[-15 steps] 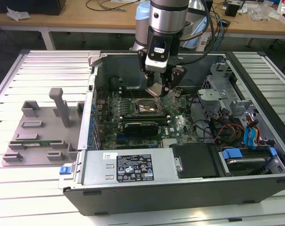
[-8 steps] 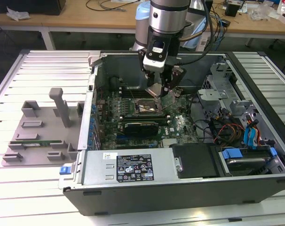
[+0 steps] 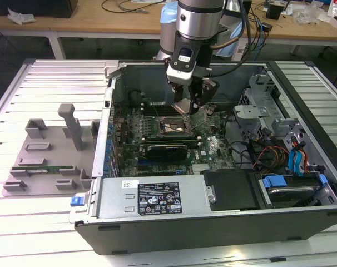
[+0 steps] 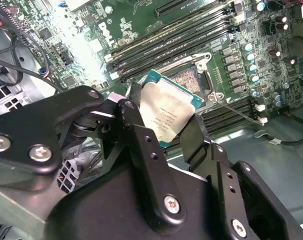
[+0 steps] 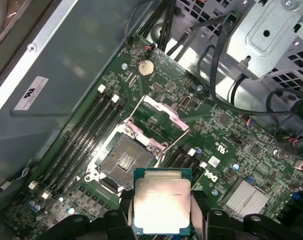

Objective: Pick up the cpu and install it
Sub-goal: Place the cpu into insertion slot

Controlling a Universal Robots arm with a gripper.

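Exterior view: open computer case (image 3: 213, 228) on a slatted table (image 3: 40, 236), wooden desks (image 3: 102, 25) along the frame's top, arm (image 3: 199, 16) cut off there; first wrist view: gripper (image 5: 161, 212) clamped on the cpu (image 5: 161, 197).

Slatted pale metal tabletop (image 3: 46, 75), grooves running between the edges at the exterior view's left and right. Lying flat across the middle and out to the edge at the exterior view's right: open computer case (image 3: 157, 214), side panel off, interior facing up. Just beside the case wall, toward the edge at the exterior view's left: grey plastic tray (image 3: 46, 161), flat base with raised blocks and one tall post (image 3: 73, 125).
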